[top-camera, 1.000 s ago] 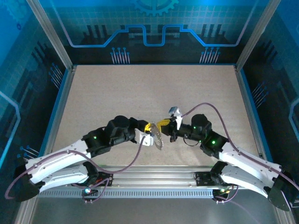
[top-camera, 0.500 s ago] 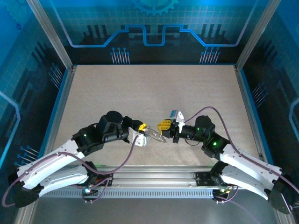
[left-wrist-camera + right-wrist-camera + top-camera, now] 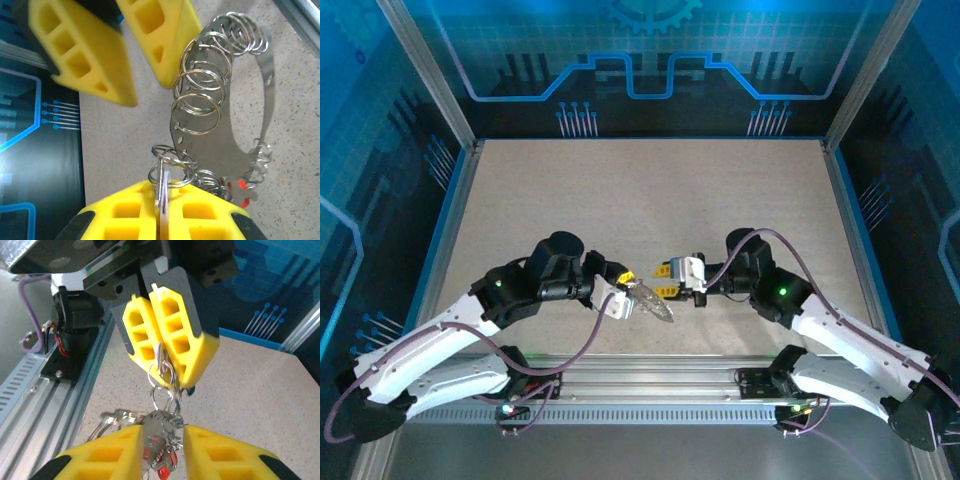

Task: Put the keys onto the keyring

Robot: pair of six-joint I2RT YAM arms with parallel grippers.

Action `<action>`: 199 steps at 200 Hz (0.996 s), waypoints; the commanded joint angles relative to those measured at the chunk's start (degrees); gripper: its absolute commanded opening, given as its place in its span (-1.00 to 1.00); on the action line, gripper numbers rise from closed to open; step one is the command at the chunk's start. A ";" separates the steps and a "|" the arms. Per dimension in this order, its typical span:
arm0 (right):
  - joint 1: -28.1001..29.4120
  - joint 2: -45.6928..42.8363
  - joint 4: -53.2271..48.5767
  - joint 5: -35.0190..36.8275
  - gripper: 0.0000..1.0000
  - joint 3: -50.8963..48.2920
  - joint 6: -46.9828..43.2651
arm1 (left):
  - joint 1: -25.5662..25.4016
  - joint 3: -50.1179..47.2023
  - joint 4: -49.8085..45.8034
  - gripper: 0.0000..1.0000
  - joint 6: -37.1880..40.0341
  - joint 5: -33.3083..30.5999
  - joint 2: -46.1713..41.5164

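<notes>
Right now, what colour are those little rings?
Shiny silver. The rings show best in the left wrist view.

— What's underneath?
— A speckled beige bench (image 3: pixel 640 190), with an aluminium rail (image 3: pixel 660 385) along its near edge.
— And around it?
— Blue circuit-patterned walls (image 3: pixel 520 50) held in silver frame posts (image 3: pixel 425 72).

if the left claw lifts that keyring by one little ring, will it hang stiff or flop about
Likely floppy: the keyring hangs from the left claw by loose split rings, so it should swing and twist. Its flat metal band looks rigid and shouldn't bend. Thin and perforated, it is probably light.
</notes>
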 commanded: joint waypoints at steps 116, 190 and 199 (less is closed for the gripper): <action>5.68 10.02 -22.34 4.12 -0.35 14.77 -25.50 | 0.47 4.06 -0.46 -1.00 0.83 8.68 2.76; 5.67 10.99 -23.76 5.13 -0.40 16.63 -22.52 | 0.49 3.66 0.82 -1.00 0.53 9.37 3.49; 5.71 11.59 -24.65 4.55 -0.41 17.03 -22.40 | 0.46 3.57 1.11 -1.00 0.32 9.58 3.39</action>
